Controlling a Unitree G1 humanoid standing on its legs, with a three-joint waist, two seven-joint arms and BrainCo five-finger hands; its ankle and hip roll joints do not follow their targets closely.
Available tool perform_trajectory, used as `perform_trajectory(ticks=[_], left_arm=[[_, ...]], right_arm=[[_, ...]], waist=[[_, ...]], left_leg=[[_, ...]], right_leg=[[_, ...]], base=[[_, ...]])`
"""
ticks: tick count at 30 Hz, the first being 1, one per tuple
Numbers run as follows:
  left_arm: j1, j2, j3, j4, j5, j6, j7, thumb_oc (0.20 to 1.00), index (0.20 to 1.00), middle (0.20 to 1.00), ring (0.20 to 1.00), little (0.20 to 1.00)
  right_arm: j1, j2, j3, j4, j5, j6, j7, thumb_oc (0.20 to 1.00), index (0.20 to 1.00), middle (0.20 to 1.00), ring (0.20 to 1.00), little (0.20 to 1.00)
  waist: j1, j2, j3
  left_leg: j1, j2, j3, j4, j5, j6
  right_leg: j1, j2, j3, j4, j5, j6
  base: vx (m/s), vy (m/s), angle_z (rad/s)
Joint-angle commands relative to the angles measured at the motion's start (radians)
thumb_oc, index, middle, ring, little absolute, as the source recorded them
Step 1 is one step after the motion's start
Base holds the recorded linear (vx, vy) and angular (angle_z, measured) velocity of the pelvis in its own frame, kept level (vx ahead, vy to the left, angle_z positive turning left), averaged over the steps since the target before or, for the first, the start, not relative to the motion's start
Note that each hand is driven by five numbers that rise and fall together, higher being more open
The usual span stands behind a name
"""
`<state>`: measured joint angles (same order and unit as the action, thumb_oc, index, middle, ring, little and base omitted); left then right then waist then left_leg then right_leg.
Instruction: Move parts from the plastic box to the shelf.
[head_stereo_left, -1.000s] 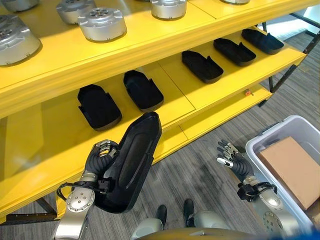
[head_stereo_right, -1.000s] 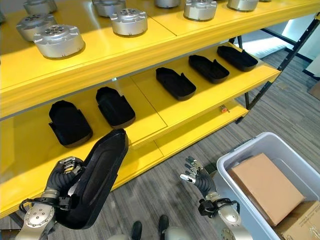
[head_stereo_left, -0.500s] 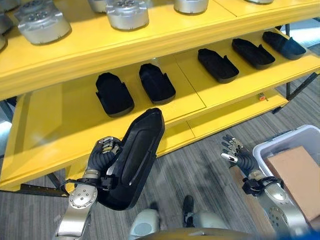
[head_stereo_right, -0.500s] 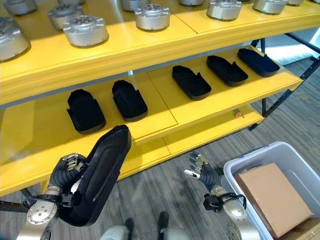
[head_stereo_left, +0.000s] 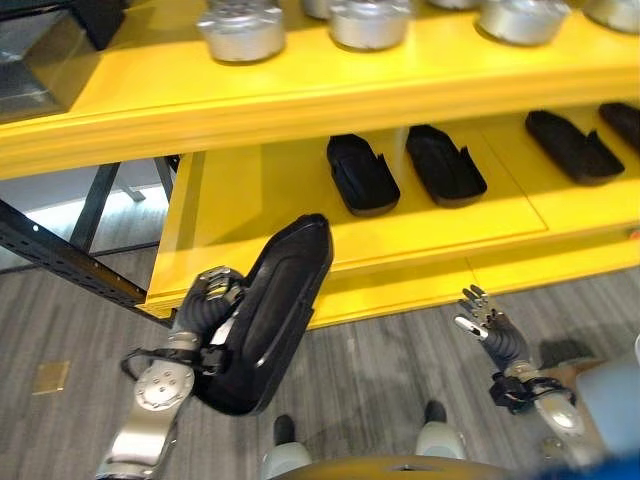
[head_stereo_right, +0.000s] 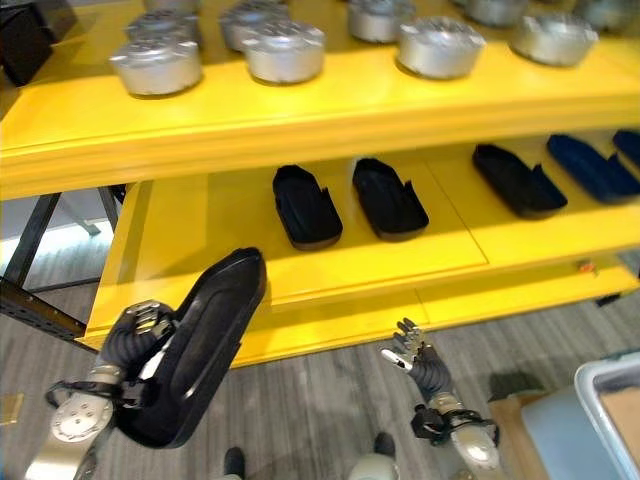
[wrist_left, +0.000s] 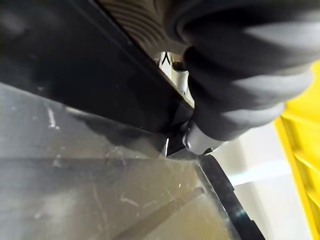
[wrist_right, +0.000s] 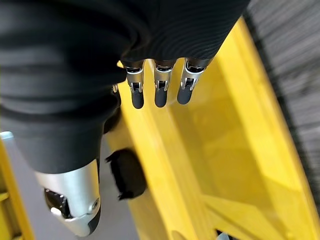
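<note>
A long black part is being gripped by the left hand, fingers curled round its edge, and is being held tilted in front of the yellow shelf, its upper end reaching above the lower board's front lip. The right hand is being held empty, fingers straight, well above the floor.

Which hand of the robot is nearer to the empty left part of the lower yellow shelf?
The left. The left hand, gripping a long black part, is just in front of that empty part of the lower shelf. The right hand, open, is lower, off toward the shelf's middle.
</note>
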<state>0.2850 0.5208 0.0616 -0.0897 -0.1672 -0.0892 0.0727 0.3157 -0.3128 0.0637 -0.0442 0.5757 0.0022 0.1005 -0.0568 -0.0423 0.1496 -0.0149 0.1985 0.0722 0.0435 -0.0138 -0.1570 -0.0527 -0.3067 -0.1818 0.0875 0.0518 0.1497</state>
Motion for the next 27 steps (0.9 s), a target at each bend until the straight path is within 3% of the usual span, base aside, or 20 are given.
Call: perform_trajectory(ticks=[1,4,9,18,27], left_arm=[[-0.025,-0.025,0.062,-0.091,0.002,-0.067,0.021,0.200,0.200,0.200,0.200,0.200],[-0.016,-0.026,0.086,-0.090,0.007,-0.065,0.035,0.200,0.200,0.200,0.200,0.200],[-0.035,-0.019,0.080,-0.065,0.020,-0.057,0.050,0.200,0.200,0.200,0.200,0.200],[-0.260,-0.032,-0.006,0.130,0.082,-0.023,0.169,0.200,0.200,0.200,0.200,0.200],[-0.566,-0.058,-0.051,0.288,0.008,-0.029,0.354,0.200,0.200,0.200,0.200,0.200]], right_arm=[[-0.039,-0.074,-0.030,-0.065,0.023,-0.044,0.012,1.000,1.000,1.000,1.000,1.000],[-0.039,-0.066,-0.023,-0.066,0.014,-0.032,0.019,1.000,1.000,1.000,1.000,1.000],[-0.036,-0.065,-0.014,-0.064,0.017,-0.023,0.023,1.000,1.000,1.000,1.000,1.000],[-0.060,-0.082,0.041,-0.080,0.030,-0.006,0.015,1.000,1.000,1.000,1.000,1.000],[-0.123,-0.097,0.119,-0.081,0.053,-0.015,-0.016,1.000,1.000,1.000,1.000,1.000]], waist=[[-0.020,0.041,0.018],[-0.006,0.013,0.016],[-0.004,-0.012,0.017],[-0.033,-0.035,0.061],[-0.063,-0.043,0.135]], left_leg=[[-0.017,0.061,-0.001,0.002,0.009,0.039],[-0.026,0.033,0.013,0.034,-0.026,0.053],[-0.044,0.019,0.016,0.072,-0.051,0.060],[-0.121,0.042,0.019,0.184,-0.084,0.050],[-0.230,0.066,-0.008,0.323,-0.106,0.032]], right_leg=[[0.047,0.000,-0.023,0.056,-0.107,0.024],[0.057,-0.028,-0.027,0.039,-0.082,0.048],[0.063,-0.037,-0.028,0.032,-0.075,0.059],[0.001,-0.019,0.000,0.100,-0.117,0.045],[-0.128,-0.008,0.040,0.270,-0.184,0.023]], base=[[0.11,0.216,-0.06],[0.08,0.149,-0.21],[0.05,0.053,-0.07],[0.00,-0.006,-0.02],[-0.10,-0.019,-0.09]])
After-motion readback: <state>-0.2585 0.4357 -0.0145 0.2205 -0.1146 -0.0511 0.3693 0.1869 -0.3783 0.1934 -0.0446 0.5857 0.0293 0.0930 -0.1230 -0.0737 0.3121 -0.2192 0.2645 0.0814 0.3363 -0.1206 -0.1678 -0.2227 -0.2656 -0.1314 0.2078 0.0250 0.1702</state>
